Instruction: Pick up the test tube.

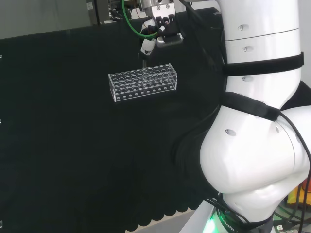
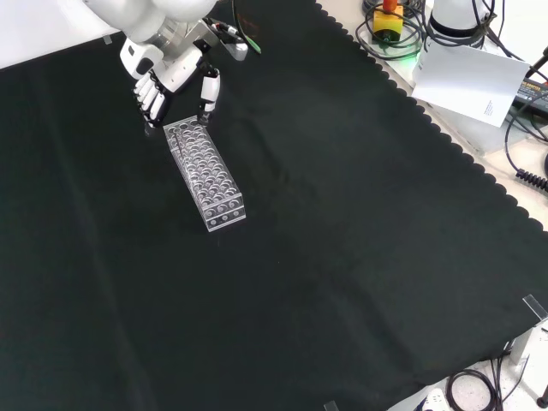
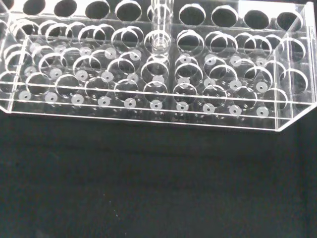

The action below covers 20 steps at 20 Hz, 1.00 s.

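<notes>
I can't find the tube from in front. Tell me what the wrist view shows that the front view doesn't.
Wrist view: a clear tube standing in a hole of the rack, and the dimpled base under the holes. Front view: the hand at the rack's far end, fingers pointing down, and the whole cloth with its scalloped edge. Both: the clear rack on black cloth.

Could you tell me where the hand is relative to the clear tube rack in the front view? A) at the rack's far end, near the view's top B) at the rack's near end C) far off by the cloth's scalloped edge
A: the hand hangs at the far end of the clear rack, its fingers pointing down beside that end.
</notes>
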### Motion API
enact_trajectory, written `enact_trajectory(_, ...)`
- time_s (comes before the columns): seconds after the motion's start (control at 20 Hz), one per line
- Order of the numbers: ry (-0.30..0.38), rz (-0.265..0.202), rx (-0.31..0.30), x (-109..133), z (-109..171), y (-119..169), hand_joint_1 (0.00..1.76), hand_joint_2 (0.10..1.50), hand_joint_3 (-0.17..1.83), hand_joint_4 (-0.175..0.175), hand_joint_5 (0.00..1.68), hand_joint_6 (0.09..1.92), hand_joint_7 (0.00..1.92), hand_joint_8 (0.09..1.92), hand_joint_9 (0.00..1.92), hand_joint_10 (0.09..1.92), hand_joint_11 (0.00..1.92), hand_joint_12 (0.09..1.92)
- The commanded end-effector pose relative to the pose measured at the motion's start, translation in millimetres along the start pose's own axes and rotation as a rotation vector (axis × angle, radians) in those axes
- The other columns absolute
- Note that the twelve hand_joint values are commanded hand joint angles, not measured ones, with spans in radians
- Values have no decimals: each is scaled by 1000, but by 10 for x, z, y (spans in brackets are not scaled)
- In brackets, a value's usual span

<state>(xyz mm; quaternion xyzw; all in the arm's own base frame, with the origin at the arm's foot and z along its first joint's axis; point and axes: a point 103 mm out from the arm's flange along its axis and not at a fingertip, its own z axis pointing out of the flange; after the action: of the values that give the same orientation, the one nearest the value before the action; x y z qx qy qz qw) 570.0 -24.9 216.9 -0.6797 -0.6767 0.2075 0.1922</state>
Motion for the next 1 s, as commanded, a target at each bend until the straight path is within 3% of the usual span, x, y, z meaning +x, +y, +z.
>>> enact_trajectory(0.05, -11, 7, 12, -21, 66, 55, 830, 1025, -175, -31, 341, 87, 160, 884, 111, 1013, 0, 1495)
enact_trajectory(0.35, -13, 5, 13, -4, 131, 108, 848, 1024, -175, -36, 359, 87, 213, 898, 156, 985, 0, 1528)
enact_trajectory(1.0, -9, -9, -37, 57, 115, 232, 889, 1026, -175, -63, 456, 87, 518, 892, 380, 900, 63, 1532)
